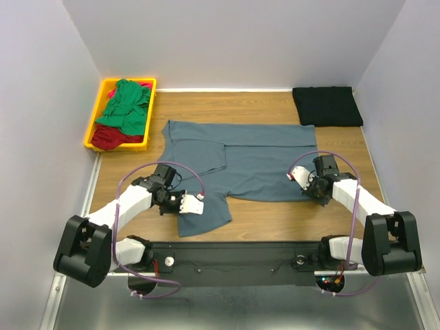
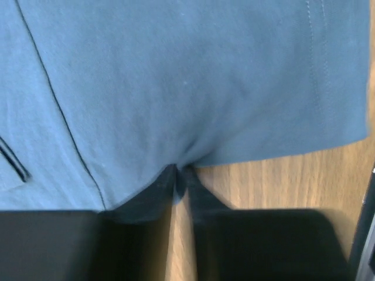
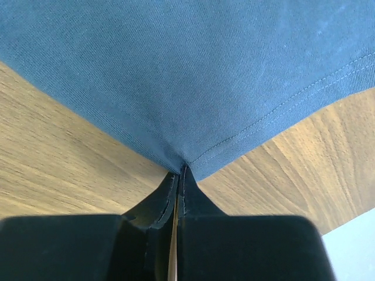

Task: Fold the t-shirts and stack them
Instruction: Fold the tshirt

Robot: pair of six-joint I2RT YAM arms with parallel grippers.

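Both left gripper (image 2: 180,172) and right gripper (image 3: 180,173) pinch the grey shirt (image 1: 261,161) at its edges, open table (image 1: 275,220) nearside; tray (image 1: 94,130) holds green shirt (image 1: 127,106) over red shirt (image 1: 110,137).

The blue-grey t-shirt (image 1: 261,161) was matt, fine-knit cloth with stitched hems. The bench (image 1: 275,218) was smooth wood grain with a slight sheen. The yellow tray (image 1: 93,118) was glossy plastic. The jaws were matt black.

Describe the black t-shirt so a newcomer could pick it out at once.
Start at the wooden table and look to its far right corner. The black t-shirt lies there, the only one folded into a neat rectangle; the blue-grey t-shirt is spread out mid-table.
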